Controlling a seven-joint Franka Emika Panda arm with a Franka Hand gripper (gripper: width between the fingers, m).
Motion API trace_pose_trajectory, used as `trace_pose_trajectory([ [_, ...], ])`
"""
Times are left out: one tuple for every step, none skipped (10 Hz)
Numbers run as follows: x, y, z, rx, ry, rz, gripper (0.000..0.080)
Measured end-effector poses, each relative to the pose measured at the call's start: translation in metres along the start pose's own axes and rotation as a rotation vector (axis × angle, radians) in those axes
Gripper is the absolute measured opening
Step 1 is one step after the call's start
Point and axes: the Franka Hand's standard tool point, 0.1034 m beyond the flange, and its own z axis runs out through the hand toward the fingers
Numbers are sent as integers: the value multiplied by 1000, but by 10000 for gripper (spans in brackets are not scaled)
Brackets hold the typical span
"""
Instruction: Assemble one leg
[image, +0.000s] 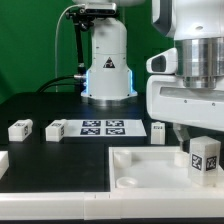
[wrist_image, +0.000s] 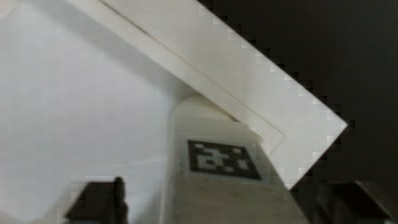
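Note:
A white leg (image: 205, 158) with a black-and-white tag stands upright at a corner of the large white square piece (image: 140, 165). My gripper (image: 198, 140) hangs right over it. In the wrist view the leg (wrist_image: 222, 150) rises between my two dark fingers (wrist_image: 98, 200), at the corner of the square piece (wrist_image: 107, 90). There is a visible gap between that finger and the leg; the other finger is close to it. The gripper (wrist_image: 222, 208) is open around the leg. Three more legs (image: 20, 129) (image: 57, 129) (image: 160, 130) lie on the black table.
The marker board (image: 103, 127) lies flat at mid table in front of the robot base (image: 108, 70). Another white part (image: 3, 160) shows at the exterior view's left edge. A round corner socket (image: 127, 181) shows in the square piece.

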Motion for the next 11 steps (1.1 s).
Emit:
trace_pose_trajectory([
  [2,0,0,0,3,-138,589],
  [3,-1,0,2,15,-295,637],
  [3,0,3,-4,15,-455,646],
  [3,-1,3,-9,16,-583,646],
  [1,-2,3,-15,19,-694,646],
  [-1,-5,2,-24,24,-803,649],
  [-2,-6,1,-31,23,-892,649],
  [-1,-4,1,-35,18,-984,649],
  [-1,-4,1,-37,15,-1033,649],
  [0,-2,1,-40,14,-1105,649],
  [0,-1,2,-41,13,-1127,649],
])
